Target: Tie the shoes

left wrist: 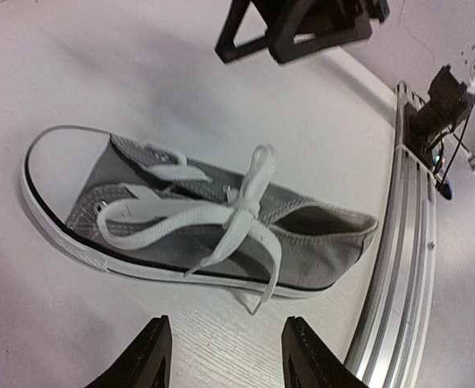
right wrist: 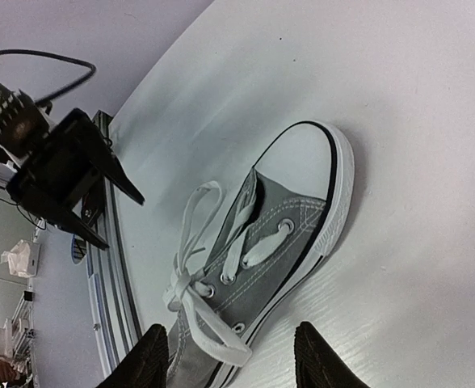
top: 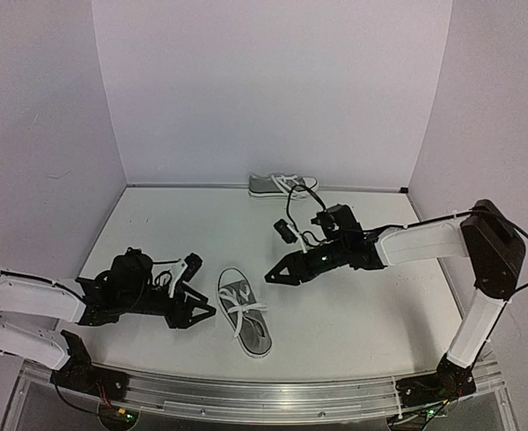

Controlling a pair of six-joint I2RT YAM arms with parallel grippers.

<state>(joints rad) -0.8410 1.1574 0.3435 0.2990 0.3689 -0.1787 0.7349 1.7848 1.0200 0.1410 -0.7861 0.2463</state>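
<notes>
From above, you see a white, matte table (top: 354, 305) boxed in by 3 plain pale walls (top: 273, 90), with a ribbed aluminium rail (top: 273, 395) along its near edge. The near shoe (top: 244, 312) lies near the middle of the near edge, toe pointing far. The far shoe (top: 282, 185) sits against the far wall. The left gripper (top: 203, 314) lies low just left of the near shoe. The right gripper (top: 273, 276) hangs just right of its toe, apart from it.

In your left wrist view the near shoe (left wrist: 181, 218) lies across the frame: grey woven canvas, smooth white rubber toe cap, dark stripe around the sole. Its flat white laces (left wrist: 237, 214) meet in a knot over the tongue, with a loop and loose ends. The left gripper's black fingers (left wrist: 145, 360) stand apart with bare, faintly grained table between them, grasping nothing.

In your right wrist view the same shoe (right wrist: 278, 234) shows metal eyelets and white stitching. The right gripper's fingers (right wrist: 322, 360) are likewise spread and released.
</notes>
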